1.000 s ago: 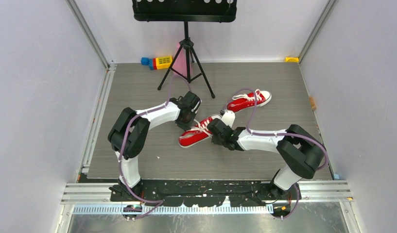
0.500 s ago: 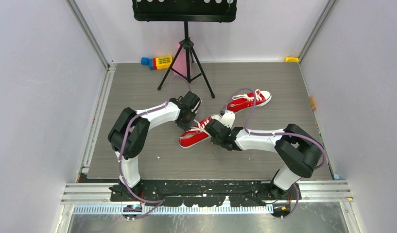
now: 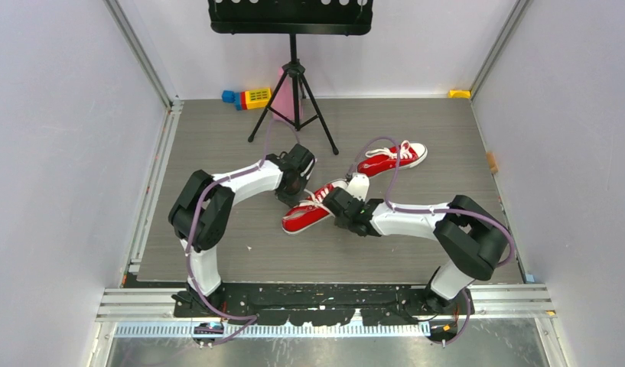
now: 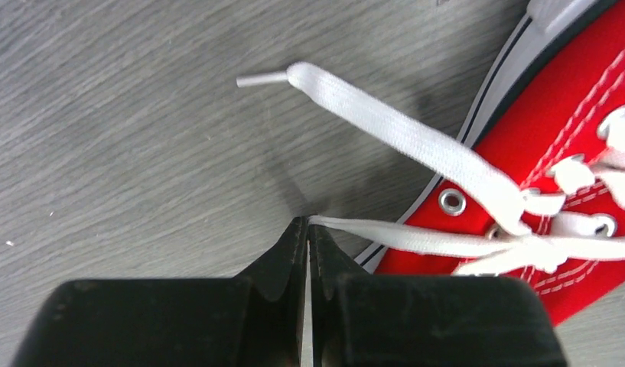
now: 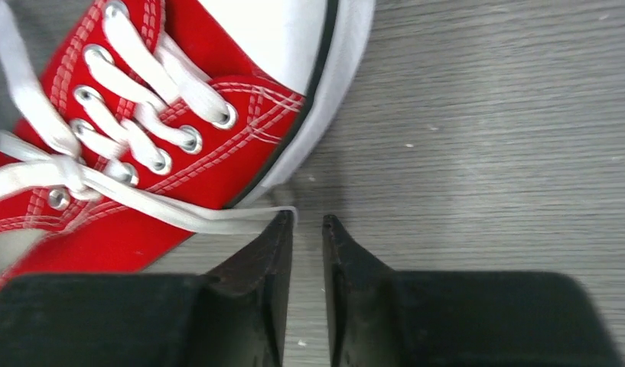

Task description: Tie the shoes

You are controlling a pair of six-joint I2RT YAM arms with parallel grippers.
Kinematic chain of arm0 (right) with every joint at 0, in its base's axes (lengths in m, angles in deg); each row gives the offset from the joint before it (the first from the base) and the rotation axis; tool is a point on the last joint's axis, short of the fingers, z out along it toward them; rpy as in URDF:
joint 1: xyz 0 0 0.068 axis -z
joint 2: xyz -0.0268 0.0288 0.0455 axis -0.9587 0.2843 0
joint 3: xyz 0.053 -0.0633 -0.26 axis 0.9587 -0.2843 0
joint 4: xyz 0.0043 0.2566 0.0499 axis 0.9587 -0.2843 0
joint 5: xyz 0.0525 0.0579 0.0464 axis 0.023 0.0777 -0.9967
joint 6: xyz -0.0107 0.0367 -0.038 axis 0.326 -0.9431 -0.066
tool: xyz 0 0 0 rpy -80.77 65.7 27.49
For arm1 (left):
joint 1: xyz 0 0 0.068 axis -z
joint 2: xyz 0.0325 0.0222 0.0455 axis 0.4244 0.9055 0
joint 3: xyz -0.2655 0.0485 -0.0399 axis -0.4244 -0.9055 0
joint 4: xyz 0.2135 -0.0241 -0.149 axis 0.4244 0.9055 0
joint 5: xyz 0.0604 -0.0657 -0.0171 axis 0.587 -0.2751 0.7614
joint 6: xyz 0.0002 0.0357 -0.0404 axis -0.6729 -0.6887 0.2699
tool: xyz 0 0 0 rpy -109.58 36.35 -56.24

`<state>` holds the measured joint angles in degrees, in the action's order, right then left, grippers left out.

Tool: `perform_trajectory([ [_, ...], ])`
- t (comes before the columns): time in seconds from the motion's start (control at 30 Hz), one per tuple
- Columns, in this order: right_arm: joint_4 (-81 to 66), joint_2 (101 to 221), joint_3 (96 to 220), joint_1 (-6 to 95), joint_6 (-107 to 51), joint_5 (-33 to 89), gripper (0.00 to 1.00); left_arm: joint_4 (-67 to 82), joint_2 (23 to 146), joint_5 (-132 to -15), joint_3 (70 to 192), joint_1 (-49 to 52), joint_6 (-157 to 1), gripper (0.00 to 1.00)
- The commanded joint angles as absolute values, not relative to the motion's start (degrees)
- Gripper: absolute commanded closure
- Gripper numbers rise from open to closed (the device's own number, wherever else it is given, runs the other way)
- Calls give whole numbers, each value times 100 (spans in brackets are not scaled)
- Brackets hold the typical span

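Note:
Two red shoes with white laces lie on the grey table. The near shoe (image 3: pixel 313 206) lies between both arms; the far shoe (image 3: pixel 392 157) is behind the right arm. My left gripper (image 4: pixel 307 223) is shut on one lace (image 4: pixel 416 237) of the near shoe (image 4: pixel 554 153), drawn taut from the knot. A second lace end (image 4: pixel 385 126) lies loose on the table. My right gripper (image 5: pixel 307 222) stands slightly open beside the toe side of the shoe (image 5: pixel 164 99). The other lace (image 5: pixel 187 218) rests against its left fingertip, with nothing in the gap.
A black music stand's tripod (image 3: pixel 294 99) stands at the back middle with a pink cloth (image 3: pixel 284 95) behind it. Coloured toy blocks (image 3: pixel 248 97) lie at the back left, and a yellow piece (image 3: pixel 460 93) sits in the back right corner.
My right gripper's jaws have parted and let the lace go, after edging slightly left. The left gripper keeps its hold and has barely moved.

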<state>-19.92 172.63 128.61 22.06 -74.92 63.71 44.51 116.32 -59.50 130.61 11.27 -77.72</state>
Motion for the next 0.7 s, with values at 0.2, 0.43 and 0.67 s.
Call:
perform_trajectory([
  [0.2,-2570,15321,12899,2365,-5901,5761,16,5246,9623,-5717,13178,1015,-7812,31],
  [0.43,-2449,14235,12652,2848,-5580,5795,12,4231,7863,-6134,12019,382,-7505,20],
  [0.67,-2345,13235,12537,3988,-5171,6423,12,3030,6479,-5764,10671,-519,-7267,2],
])
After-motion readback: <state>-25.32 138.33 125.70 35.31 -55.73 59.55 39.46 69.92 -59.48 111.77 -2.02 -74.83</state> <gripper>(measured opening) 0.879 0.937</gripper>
